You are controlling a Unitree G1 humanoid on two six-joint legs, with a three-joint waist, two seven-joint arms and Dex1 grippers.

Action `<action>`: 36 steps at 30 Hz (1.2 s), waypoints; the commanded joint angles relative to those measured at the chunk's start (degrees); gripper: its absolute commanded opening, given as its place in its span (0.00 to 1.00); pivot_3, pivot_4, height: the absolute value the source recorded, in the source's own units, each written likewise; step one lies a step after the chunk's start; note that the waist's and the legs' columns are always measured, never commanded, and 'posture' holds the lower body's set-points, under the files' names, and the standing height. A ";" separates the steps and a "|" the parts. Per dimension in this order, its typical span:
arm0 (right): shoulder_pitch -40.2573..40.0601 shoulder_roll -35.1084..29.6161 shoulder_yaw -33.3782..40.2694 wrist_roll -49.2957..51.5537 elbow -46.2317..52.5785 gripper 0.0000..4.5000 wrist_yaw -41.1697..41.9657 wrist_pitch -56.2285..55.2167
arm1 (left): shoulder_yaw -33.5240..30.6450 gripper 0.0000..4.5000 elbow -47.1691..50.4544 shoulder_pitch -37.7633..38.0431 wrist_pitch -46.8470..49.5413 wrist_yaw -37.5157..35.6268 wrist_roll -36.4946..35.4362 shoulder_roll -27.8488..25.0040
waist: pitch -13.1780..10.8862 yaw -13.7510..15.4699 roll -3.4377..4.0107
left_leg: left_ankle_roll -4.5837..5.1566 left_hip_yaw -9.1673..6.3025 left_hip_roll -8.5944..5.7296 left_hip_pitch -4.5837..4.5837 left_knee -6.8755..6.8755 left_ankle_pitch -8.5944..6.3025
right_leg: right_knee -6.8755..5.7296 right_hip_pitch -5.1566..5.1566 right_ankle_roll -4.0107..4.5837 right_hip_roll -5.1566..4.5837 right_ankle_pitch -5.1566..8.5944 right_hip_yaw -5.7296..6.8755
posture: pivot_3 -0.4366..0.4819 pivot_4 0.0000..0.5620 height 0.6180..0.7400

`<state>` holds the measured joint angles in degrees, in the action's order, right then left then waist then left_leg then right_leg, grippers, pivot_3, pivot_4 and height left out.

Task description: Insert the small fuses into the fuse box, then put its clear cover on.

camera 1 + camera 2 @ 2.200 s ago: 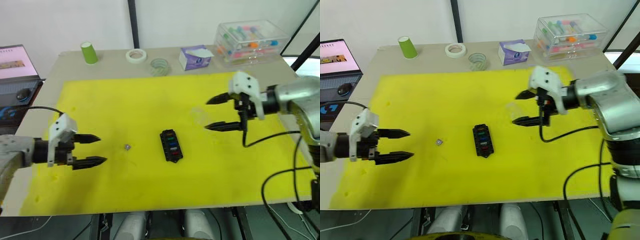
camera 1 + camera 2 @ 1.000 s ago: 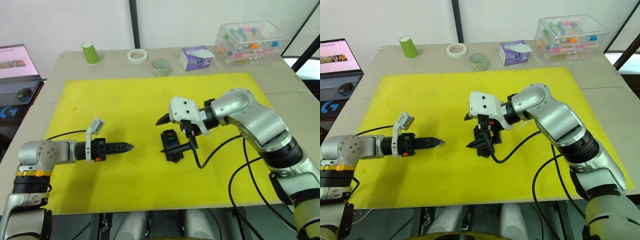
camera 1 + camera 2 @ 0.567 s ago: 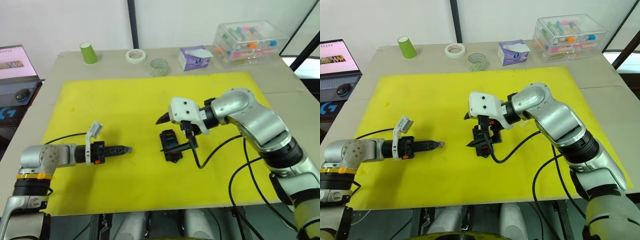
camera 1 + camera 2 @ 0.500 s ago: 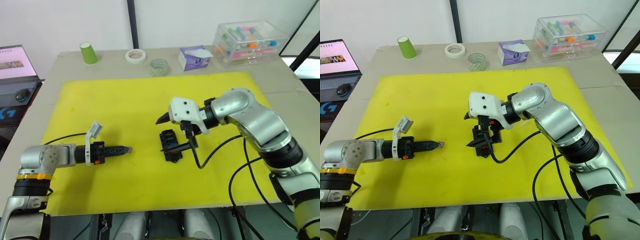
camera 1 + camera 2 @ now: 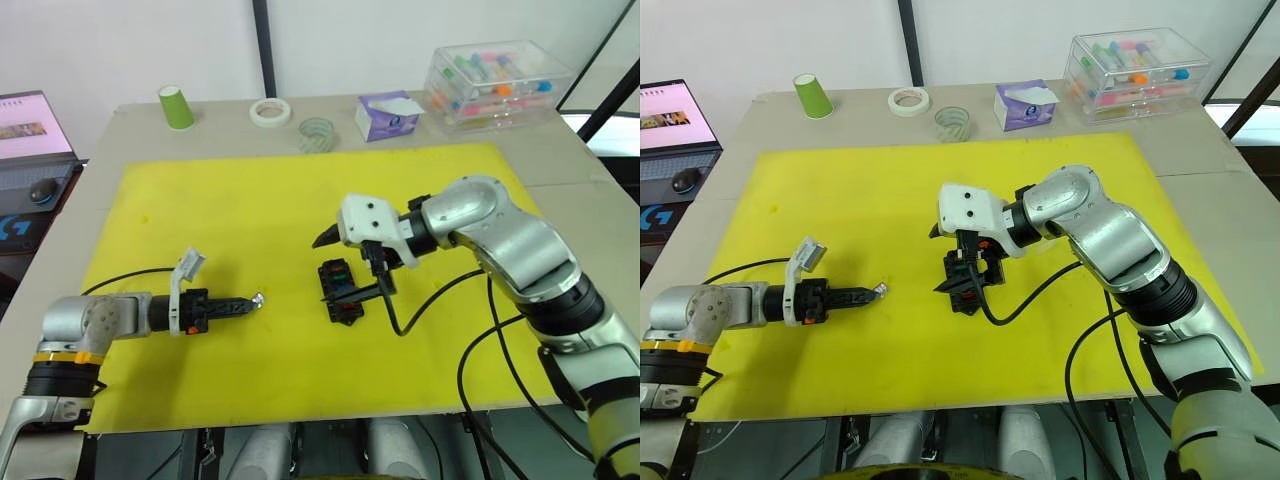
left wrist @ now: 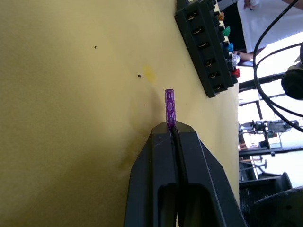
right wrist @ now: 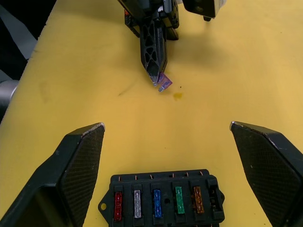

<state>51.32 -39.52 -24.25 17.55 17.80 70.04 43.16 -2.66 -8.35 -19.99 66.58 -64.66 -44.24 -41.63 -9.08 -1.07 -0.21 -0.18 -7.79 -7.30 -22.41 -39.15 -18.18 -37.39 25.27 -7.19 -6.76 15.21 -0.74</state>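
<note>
Fuse box cut off at the right wrist view's lower edge — partly covered by the right claw in the head views. Clear cover too faint to find.

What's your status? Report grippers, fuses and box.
Left gripper shut on last fuse, close to the mat. Right gripper open, straddling fuse box. Five fuses seated, one end slot empty. Path to box unobstructed.
</note>
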 commanded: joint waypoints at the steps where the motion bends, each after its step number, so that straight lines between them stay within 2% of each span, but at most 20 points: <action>1: 0.95 0.23 0.59 -0.20 0.90 1.00 0.03 -0.75 | 0.96 0.00 -1.50 1.38 -0.14 1.28 1.73 0.19 | 0.00 0.03 0.00 | 0.00 0.00 0.00 0.00 0.00 0.00 | 0.00 0.00 0.00 0.00 0.00 0.00 | 0.48 0.27 1.00; 8: 0.84 0.16 0.44 -0.58 0.87 1.00 0.28 -0.96 | 1.06 0.00 -0.40 1.69 -2.32 0.69 2.01 -0.22 | 0.00 0.06 0.00 | 0.00 0.00 0.00 0.00 -0.01 0.00 | -0.01 0.00 0.00 0.00 0.00 0.00 | 0.48 0.27 1.00; 19: 2.19 -0.55 3.74 4.37 0.33 1.00 2.71 4.73 | 3.94 0.00 17.91 1.65 -23.12 -10.81 8.89 -10.58 | -0.01 0.34 -0.01 | 0.00 0.01 0.00 0.00 0.00 0.00 | 0.03 -0.03 0.00 -0.02 0.00 -0.01 | 0.48 0.27 1.00; 24: 2.98 0.10 5.62 8.05 0.96 1.00 1.44 9.90 | 5.03 0.00 23.41 -2.19 -27.89 -12.88 10.44 -11.97 | -0.01 0.36 -0.01 | 0.00 0.01 0.00 -0.01 -0.01 0.00 | 0.05 -0.05 0.00 -0.03 0.00 -0.01 | 0.48 0.27 1.00; 32: 6.53 1.75 7.95 12.11 0.74 1.00 -4.39 21.10 | 7.18 0.00 24.91 -12.29 -27.09 -12.35 9.70 -9.26 | -0.01 0.29 -0.02 | 0.00 0.01 0.00 -0.02 0.01 0.00 | 0.05 -0.02 0.00 -0.01 0.00 -0.01 | 0.48 0.27 1.00; 35: 7.28 2.36 8.29 13.86 1.67 0.86 -5.74 23.44 | 8.63 0.00 23.69 -15.10 -27.35 -12.17 10.51 -7.72 | -0.01 0.29 -0.02 | 0.00 0.01 0.01 -0.02 0.02 0.00 | 0.05 -0.02 0.00 0.00 0.00 -0.01 | 0.48 0.27 1.00; 36: 7.35 2.36 8.23 14.32 2.05 0.78 -5.98 23.81 | 9.06 0.00 23.43 -15.72 -27.32 -12.21 10.65 -7.42 | -0.01 0.27 -0.02 | 0.00 0.01 0.00 -0.02 0.01 0.00 | 0.05 -0.02 0.00 -0.01 0.00 -0.01 | 0.48 0.27 1.00</action>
<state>57.36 -37.31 -17.50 30.43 17.78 64.57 66.24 6.32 14.98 -34.57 39.60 -76.99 -34.11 -48.84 -9.10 -0.80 -0.23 -0.18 -7.78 -7.29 -22.43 -39.15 -18.18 -37.34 25.25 -7.19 -6.76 15.21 -0.74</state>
